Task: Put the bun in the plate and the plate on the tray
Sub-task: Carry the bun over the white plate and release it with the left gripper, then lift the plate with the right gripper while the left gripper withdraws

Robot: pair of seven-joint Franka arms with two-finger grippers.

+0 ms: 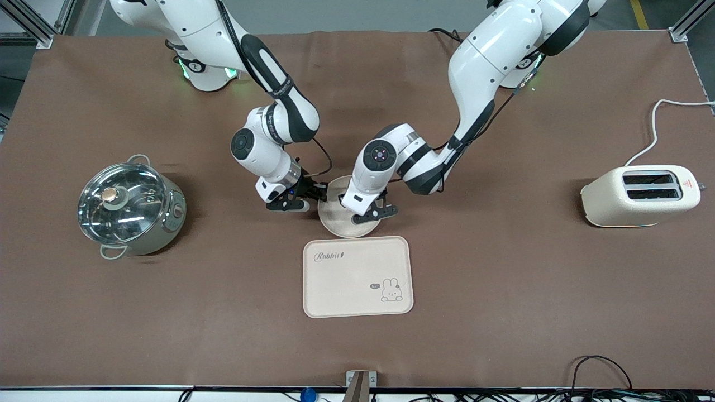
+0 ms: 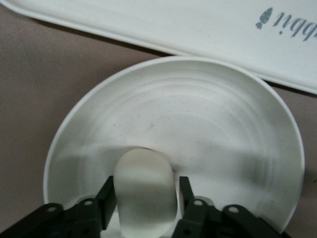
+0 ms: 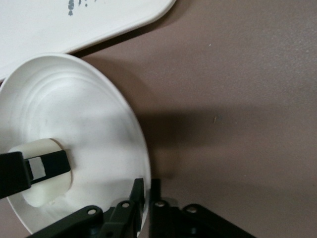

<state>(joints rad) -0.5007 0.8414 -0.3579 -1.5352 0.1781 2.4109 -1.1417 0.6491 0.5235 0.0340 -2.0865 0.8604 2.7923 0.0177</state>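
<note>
The round cream plate (image 1: 335, 222) lies on the brown cloth, just farther from the front camera than the tray (image 1: 346, 285) with its "Rabbit" lettering. In the left wrist view the bun (image 2: 144, 193) rests in the plate (image 2: 198, 124). My left gripper (image 2: 147, 184) is open, one finger on each side of the bun, with a gap on one side. It hides the bun in the front view, where this gripper (image 1: 368, 215) is low over the plate. My right gripper (image 3: 147, 186) is shut on the rim of the plate (image 3: 89, 114), at the edge toward the right arm's end (image 1: 319, 195).
A steel pot with a glass lid (image 1: 129, 209) stands toward the right arm's end of the table. A cream toaster (image 1: 642, 195) with a white cord stands toward the left arm's end. The tray's edge (image 2: 198, 25) lies close beside the plate.
</note>
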